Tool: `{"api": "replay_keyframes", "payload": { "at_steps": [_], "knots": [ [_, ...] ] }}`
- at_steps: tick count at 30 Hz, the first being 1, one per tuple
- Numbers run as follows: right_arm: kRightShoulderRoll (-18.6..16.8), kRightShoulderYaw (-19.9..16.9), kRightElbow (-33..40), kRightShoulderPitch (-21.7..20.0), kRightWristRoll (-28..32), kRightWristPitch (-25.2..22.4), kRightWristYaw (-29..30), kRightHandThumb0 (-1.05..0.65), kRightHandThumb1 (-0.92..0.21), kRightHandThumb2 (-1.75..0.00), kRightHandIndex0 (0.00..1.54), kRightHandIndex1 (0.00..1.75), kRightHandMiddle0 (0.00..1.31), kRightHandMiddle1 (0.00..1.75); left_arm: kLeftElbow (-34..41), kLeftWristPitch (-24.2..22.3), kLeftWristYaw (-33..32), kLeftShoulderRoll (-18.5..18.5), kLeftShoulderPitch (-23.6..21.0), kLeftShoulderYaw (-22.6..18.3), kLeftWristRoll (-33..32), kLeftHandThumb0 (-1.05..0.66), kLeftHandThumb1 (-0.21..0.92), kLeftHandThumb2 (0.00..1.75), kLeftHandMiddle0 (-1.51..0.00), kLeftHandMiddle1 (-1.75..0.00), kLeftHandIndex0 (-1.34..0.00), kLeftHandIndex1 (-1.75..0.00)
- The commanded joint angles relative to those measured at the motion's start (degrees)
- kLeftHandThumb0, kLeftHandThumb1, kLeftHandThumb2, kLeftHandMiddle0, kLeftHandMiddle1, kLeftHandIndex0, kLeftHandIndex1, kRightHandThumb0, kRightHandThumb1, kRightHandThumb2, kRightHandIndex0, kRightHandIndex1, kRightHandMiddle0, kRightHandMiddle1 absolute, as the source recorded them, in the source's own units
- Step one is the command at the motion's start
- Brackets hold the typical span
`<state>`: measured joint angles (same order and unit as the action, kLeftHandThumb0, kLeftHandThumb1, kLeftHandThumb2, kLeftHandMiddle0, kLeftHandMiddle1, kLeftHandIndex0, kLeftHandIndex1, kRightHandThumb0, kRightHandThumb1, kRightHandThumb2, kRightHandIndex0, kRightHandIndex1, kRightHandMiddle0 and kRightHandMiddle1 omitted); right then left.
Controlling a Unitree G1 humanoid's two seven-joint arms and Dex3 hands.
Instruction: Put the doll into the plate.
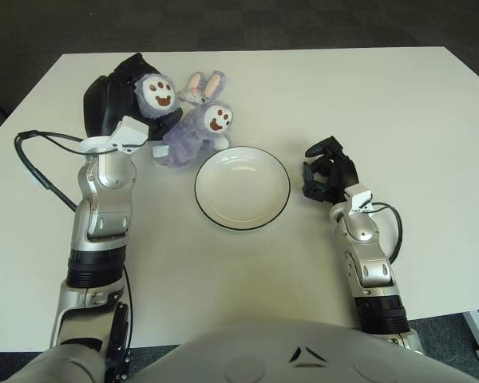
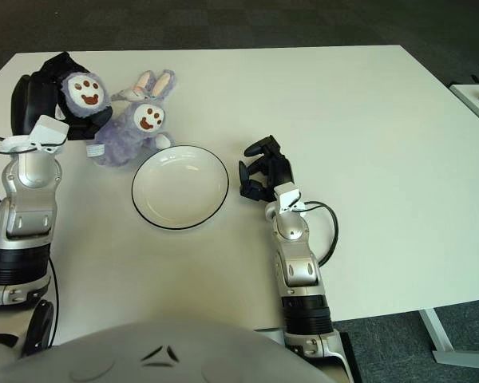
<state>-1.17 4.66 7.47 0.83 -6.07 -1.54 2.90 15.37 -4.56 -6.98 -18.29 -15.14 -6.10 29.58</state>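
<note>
A purple plush rabbit doll (image 1: 193, 128) lies on the white table at the far left, its paw soles facing up and its ears pointing away. My left hand (image 1: 136, 100) is curled around one raised foot of the doll (image 1: 157, 93), black fingers gripping it from the left and below. A white plate (image 1: 206, 204) with a dark rim sits empty just right of and nearer than the doll. My right hand (image 1: 326, 174) shows to the right of the plate, fingers curled and holding nothing.
The white table (image 1: 399, 112) reaches to the far and right edges, with dark floor beyond. A black cable (image 1: 33, 163) loops beside my left forearm. In the right eye view a second table corner (image 2: 477, 94) shows at the far right.
</note>
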Motion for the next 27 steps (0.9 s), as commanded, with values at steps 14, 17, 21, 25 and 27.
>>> {"api": "replay_keyframes", "payload": {
  "at_steps": [14, 17, 21, 25, 27],
  "knots": [
    [0.05, 0.27, -1.36, 2.12, 0.43, -0.95, -0.9, -0.01, -0.49, -1.12, 0.38, 1.75, 0.37, 1.73, -2.54, 1.61, -5.41, 2.99, -3.5, -0.2, -0.81, -0.49, 0.32, 1.0, -1.22, -1.75, -0.87, -1.29],
    [0.11, 0.39, -1.3, 2.21, 0.38, -0.94, -1.01, -0.01, -0.49, -1.12, 0.38, 1.75, 0.37, 1.73, -2.56, 1.88, -5.52, 3.17, -3.68, -0.35, -1.29, -0.49, 0.33, 1.0, -1.2, -1.75, -0.86, -1.3],
    [0.17, 0.53, -1.12, 2.33, 0.42, -1.14, -1.2, -0.01, -0.49, -1.12, 0.38, 1.75, 0.37, 1.73, -2.52, 2.16, -5.23, 2.96, -3.92, -0.42, -2.15, -0.48, 0.34, 0.99, -1.14, -1.75, -0.84, -1.32],
    [0.14, 0.66, -0.72, 2.57, 0.44, -1.51, -1.26, -0.01, -0.49, -1.11, 0.38, 1.75, 0.37, 1.73, -2.54, 2.13, -4.33, 2.12, -4.22, -0.67, -3.01, -0.48, 0.35, 0.99, -1.11, -1.75, -0.83, -1.33],
    [0.16, 0.67, -0.58, 2.64, 0.45, -1.7, -1.27, -0.01, -0.49, -1.11, 0.38, 1.75, 0.36, 1.73, -2.38, 1.73, -3.74, 1.63, -4.18, -0.74, -3.12, -0.48, 0.35, 0.99, -1.13, -1.75, -0.83, -1.33]
  ]
}}
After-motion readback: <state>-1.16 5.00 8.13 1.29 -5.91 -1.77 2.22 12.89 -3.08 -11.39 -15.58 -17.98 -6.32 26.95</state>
